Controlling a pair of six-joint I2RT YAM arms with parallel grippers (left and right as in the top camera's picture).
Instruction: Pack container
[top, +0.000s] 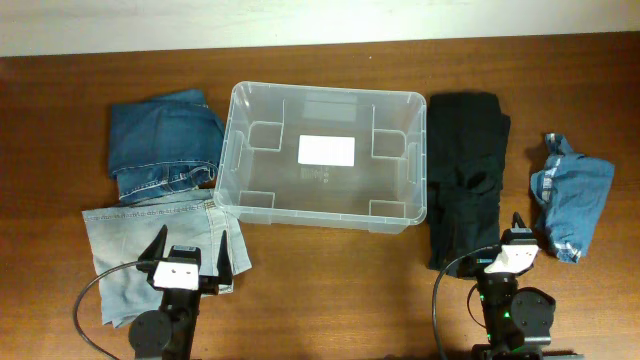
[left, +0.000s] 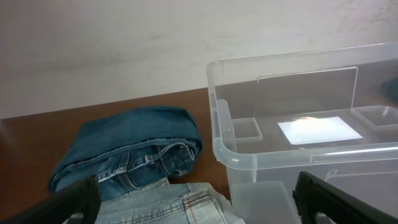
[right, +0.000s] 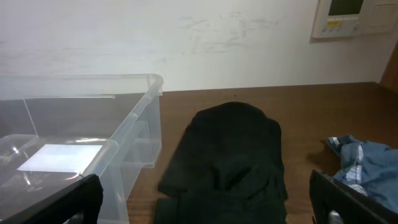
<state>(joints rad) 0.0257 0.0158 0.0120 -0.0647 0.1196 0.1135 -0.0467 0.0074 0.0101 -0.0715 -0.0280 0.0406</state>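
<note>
One container (top: 330, 93), opening upward, long axis left-right on table (top: 340, 290); white label (top: 326, 150) blank. Left end effector (top: 192, 252), right end effector (right: 205, 190): fingers apart.

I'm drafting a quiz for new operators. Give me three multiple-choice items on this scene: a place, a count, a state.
1. Where does the black garment lie?
A. Inside the container
B. On the table, beside the container on the right arm's side
C. On the dark blue jeans

2. How many garments are on the table?
A. Two
B. Four
C. Six

3. The container is:
A. Empty
B. Half full
C. Lidded

Key: 1 B, it rests on the wood outside the container's wall. 2 B, dark blue jeans, light blue jeans, black garment, small blue garment. 3 A, only its white label shows inside.
</note>
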